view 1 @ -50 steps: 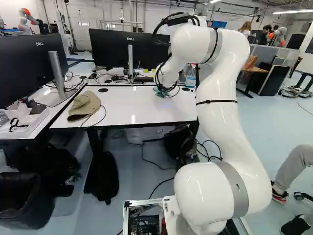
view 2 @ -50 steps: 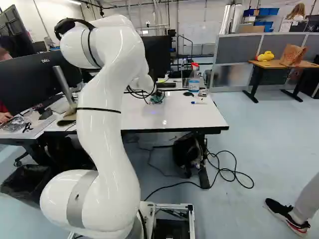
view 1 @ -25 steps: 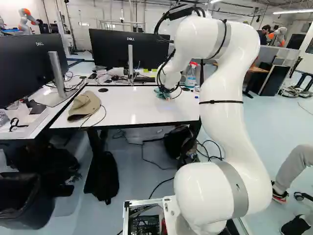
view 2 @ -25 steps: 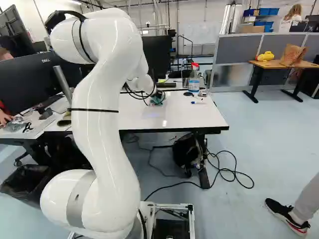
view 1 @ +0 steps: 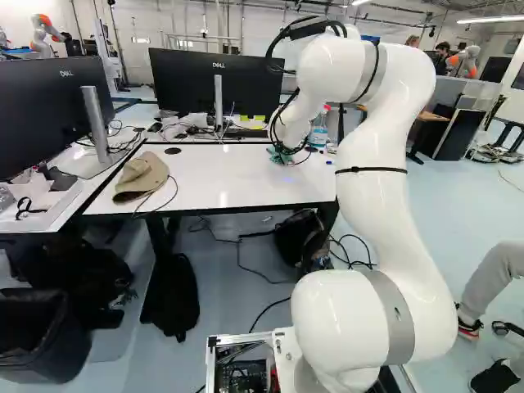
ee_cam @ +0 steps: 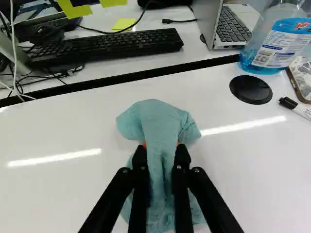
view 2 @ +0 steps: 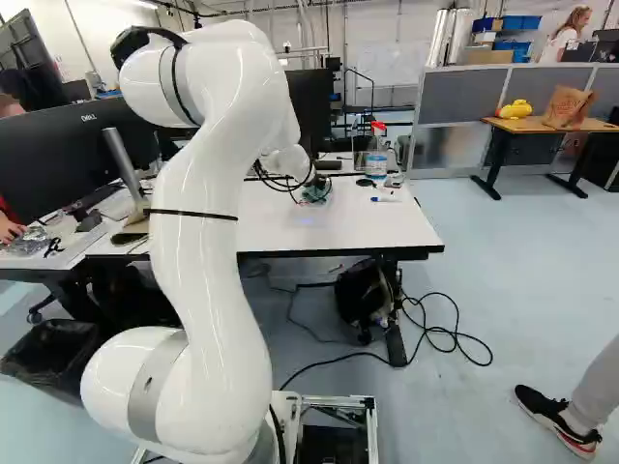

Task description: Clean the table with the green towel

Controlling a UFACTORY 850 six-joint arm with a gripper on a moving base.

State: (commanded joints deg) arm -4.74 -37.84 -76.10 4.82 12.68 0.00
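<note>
Green towel [ee_cam: 164,116]: gathered in a bunch on the white table, one fold rising between the fingers, the remainder spread ahead of and beneath them.
Black gripper [view 2: 311,189]: two fingers, nearly together, parted only by the towel pinched between them; slivers of orange pad [ee_cam: 179,144] at the fold's sides.
White arm [view 1: 378,192]: one, raised from the base joint and bent over at the top, its far end low above the table's far part.
White table [view 1: 229,184]: glossy top, streaked with reflected light; dark gap along its far edge.
Black disc [ee_cam: 250,89]: round, flat, set in the tabletop ahead of the gripper and to one side, near the bottle.
Spray bottle [view 2: 376,159]: clear, red head, blue liquid, upright close to the black disc.
Marker [ee_cam: 297,108]: white barrel, black cap, lying near the disc.
Keyboard [ee_cam: 107,47]: black, beyond the dark gap.
Laptop [ee_cam: 235,24]: open, beyond the gap, near the bottle.
Sticky note [ee_cam: 124,24]: yellow, flat, just beyond the keyboard.
Cap [view 1: 141,175]: tan, near the table's left end in the left base view, thin dark cable beside it.
Monitors: two, black; one [view 1: 205,80] behind the table, one [view 1: 51,115] at the left of the left base view.
</note>
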